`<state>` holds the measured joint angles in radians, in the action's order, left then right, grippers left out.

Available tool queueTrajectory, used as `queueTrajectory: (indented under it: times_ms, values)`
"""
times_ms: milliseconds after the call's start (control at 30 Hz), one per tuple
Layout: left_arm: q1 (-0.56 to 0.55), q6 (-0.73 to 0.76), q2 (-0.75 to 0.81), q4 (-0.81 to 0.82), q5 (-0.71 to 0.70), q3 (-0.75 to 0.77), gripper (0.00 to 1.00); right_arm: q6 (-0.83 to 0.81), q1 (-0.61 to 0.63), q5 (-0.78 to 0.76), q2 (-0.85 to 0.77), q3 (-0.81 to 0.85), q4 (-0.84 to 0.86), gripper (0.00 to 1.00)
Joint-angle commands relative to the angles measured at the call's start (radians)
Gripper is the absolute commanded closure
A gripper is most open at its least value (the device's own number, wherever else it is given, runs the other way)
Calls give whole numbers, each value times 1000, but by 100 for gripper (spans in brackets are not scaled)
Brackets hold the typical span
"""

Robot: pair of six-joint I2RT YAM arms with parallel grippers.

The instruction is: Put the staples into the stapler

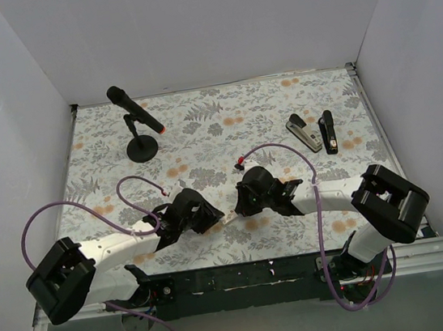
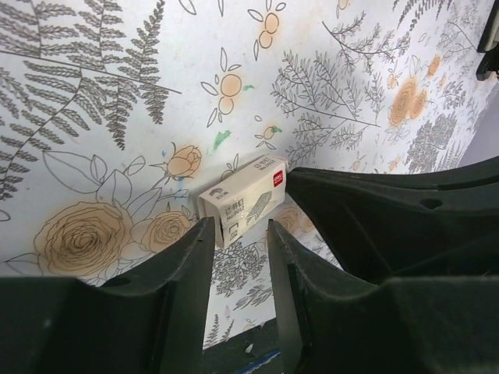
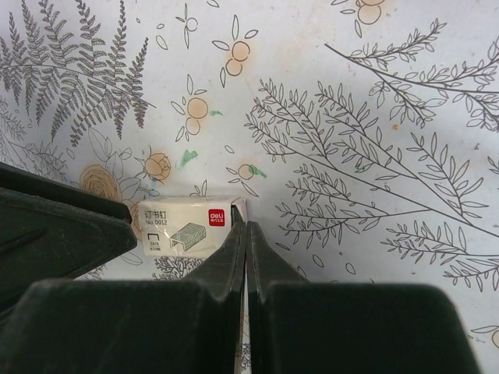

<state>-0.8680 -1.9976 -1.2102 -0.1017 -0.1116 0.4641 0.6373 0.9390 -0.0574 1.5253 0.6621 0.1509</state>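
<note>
The small whitish staples box (image 1: 227,220) lies on the floral cloth between my two grippers. In the left wrist view the box (image 2: 243,199) has its near end between the tips of my open left gripper (image 2: 238,234); I cannot tell if they touch it. In the right wrist view my right gripper (image 3: 245,227) is shut, its tips against the box's (image 3: 187,227) right end, where a flap stands open. No loose staple block shows. The stapler lies open at the far right, silver base (image 1: 305,133) beside black arm (image 1: 329,132), away from both grippers.
A black microphone on a round stand (image 1: 139,127) is at the back left. White walls close in the left, back and right sides. The two grippers (image 1: 212,214) (image 1: 244,202) sit close together near the front edge, with purple cables looping over the cloth.
</note>
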Motion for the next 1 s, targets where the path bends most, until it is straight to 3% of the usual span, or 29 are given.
queueTrajectory:
  times_ms: [0, 333, 967]
  values:
    - [-5, -92, -17, 57, -5, -1, 68, 13, 12, -33, -36, -7, 18, 99]
    - [-5, -133, -60, -18, 18, 16, 71, 13, 15, -44, -40, -6, 19, 99]
    - [-3, -110, -72, 46, 36, 19, 80, 12, 20, -44, -36, -2, 29, 99]
